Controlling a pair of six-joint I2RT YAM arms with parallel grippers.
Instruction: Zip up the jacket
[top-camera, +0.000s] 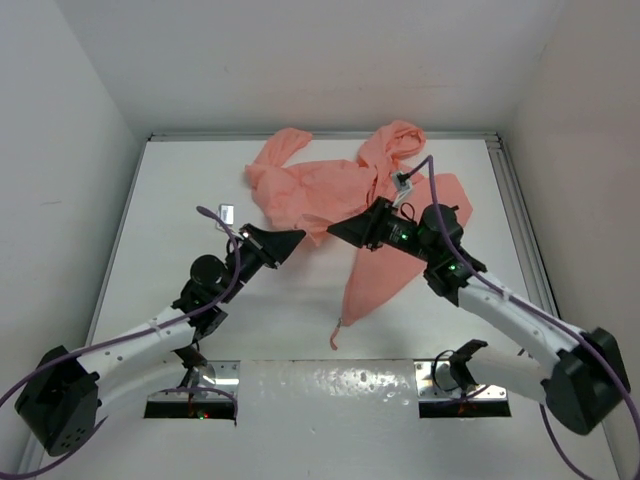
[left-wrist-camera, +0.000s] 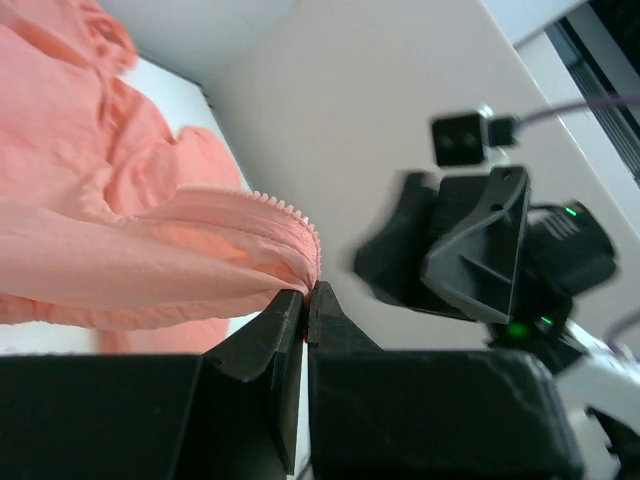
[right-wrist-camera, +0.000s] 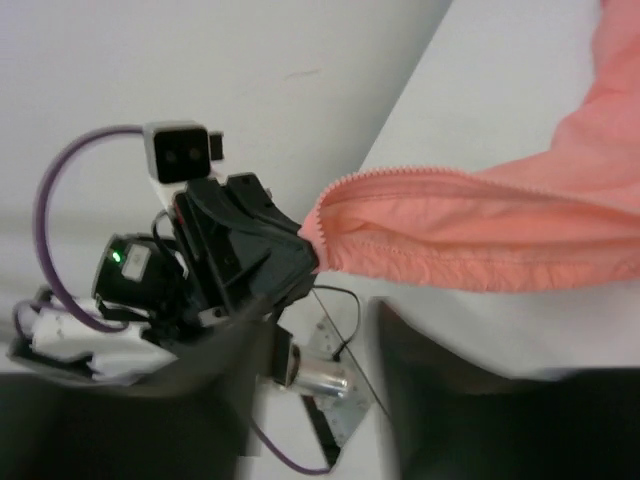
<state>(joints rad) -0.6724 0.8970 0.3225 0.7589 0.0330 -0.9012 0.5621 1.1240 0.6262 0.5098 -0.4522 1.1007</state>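
Left arm (top-camera: 130, 345) and right arm (top-camera: 520, 320) reached from white table's (top-camera: 180, 190) near edge, salmon-pink jacket (top-camera: 320, 185) lay crumpled toward table's far side, left gripper (left-wrist-camera: 307, 295) pinched tight on toothed zipper edge (left-wrist-camera: 290, 215) over table's middle, right gripper (top-camera: 335, 229) jaws apart, holding nothing, just beside.

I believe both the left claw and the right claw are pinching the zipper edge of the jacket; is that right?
Not quite: only the left claw pinches the zipper edge of the jacket. The right claw stands open, holding nothing, as the right wrist view shows.
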